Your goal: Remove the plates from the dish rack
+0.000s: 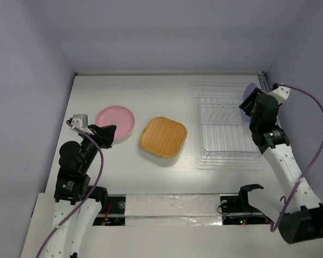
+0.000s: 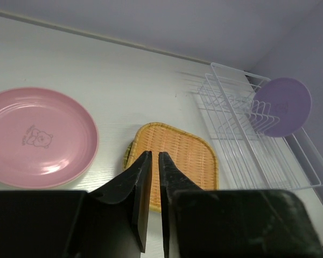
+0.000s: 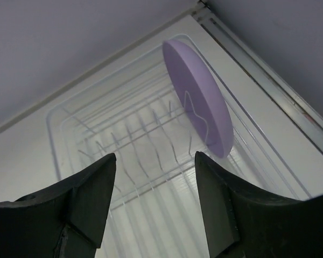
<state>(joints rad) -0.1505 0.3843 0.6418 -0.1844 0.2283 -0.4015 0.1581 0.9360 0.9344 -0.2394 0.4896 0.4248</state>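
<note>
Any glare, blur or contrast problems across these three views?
Top external: soft even light and faint shadows, but the white dish rack barely stands out from the white table. Left wrist: a mild sheen on the pink plate near its front rim; the left gripper is dark and featureless. Right wrist: the right gripper is underexposed and soft-edged up close; the purple plate is sharp.

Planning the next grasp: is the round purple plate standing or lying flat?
Standing: the round purple plate stands on edge in the white wire dish rack.
</note>
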